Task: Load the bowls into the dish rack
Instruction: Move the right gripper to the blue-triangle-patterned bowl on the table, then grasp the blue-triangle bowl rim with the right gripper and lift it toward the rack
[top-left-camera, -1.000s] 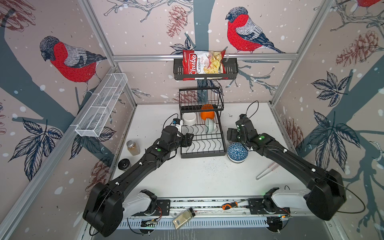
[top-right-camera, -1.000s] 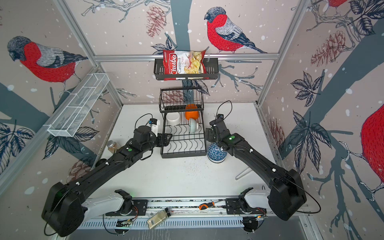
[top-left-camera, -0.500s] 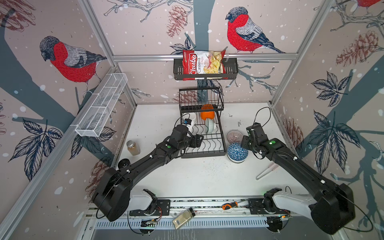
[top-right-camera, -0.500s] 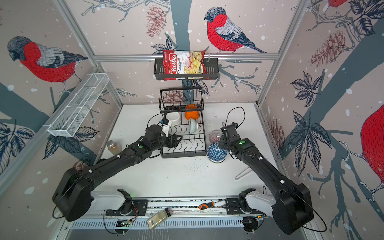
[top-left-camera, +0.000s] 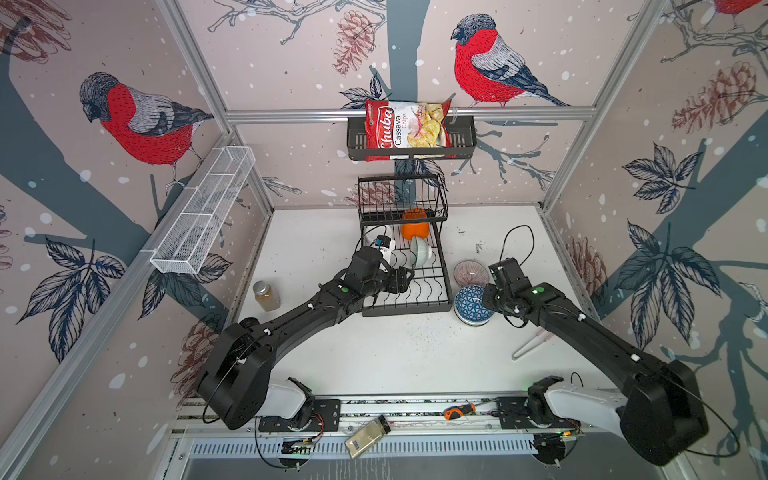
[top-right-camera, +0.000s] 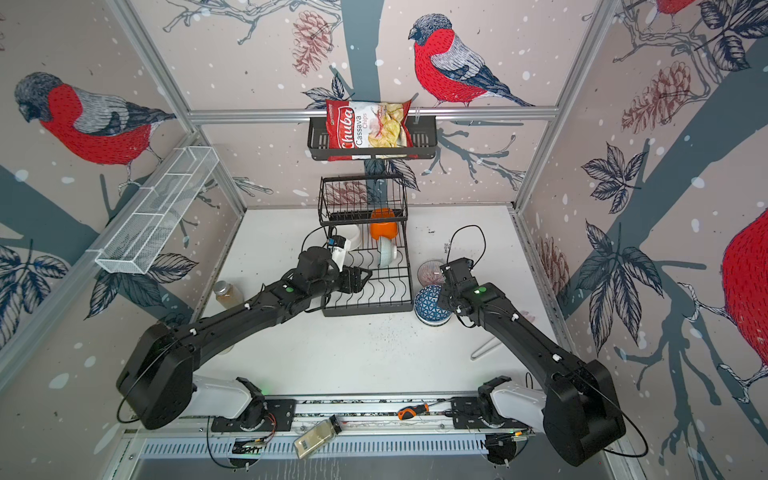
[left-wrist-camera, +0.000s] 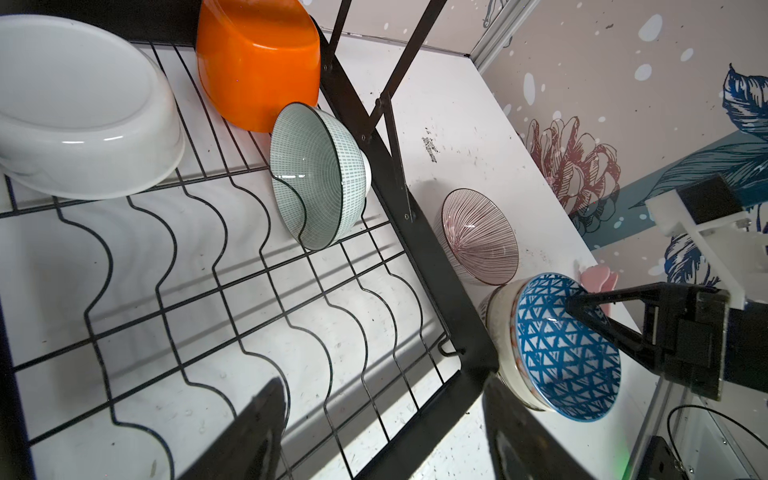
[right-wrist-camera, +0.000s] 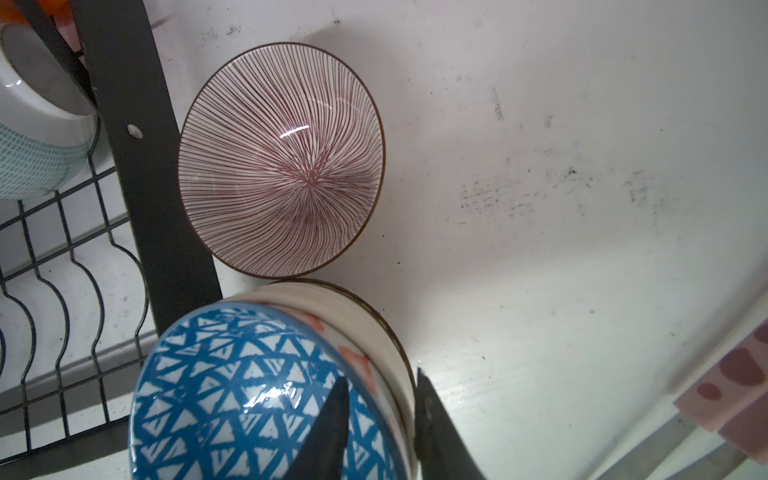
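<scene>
Nearest the arm bases, the blue bowl (top-left-camera: 471, 305) sits on the table (top-left-camera: 395, 353), just beside the dish rack's (top-left-camera: 446, 291) near corner. In both top views it reads as a single bowl. The right wrist view shows it nested in a white bowl with red marks (right-wrist-camera: 365, 328).

In that view the right gripper (right-wrist-camera: 380, 419) straddles the stacked rims, one finger inside the blue bowl and the other against the white wall outside. It seems to be pinching them, though the contact lies at the frame's edge.

Just behind the stack, the striped bowl (right-wrist-camera: 282, 166) stands upright on the table beside the rack.

The left gripper (top-left-camera: 405, 278) hovers over the rack's lower grid, jaws wide apart with nothing between them. Beyond it, the left wrist view shows the mint-green bowl (left-wrist-camera: 316, 174) tipped on its side in the wavy slots. Behind that are the orange bowl (left-wrist-camera: 257, 62) and the large white bowl (left-wrist-camera: 79, 112), both with their bottoms showing. In a top view the left arm half hides that white bowl.
</scene>
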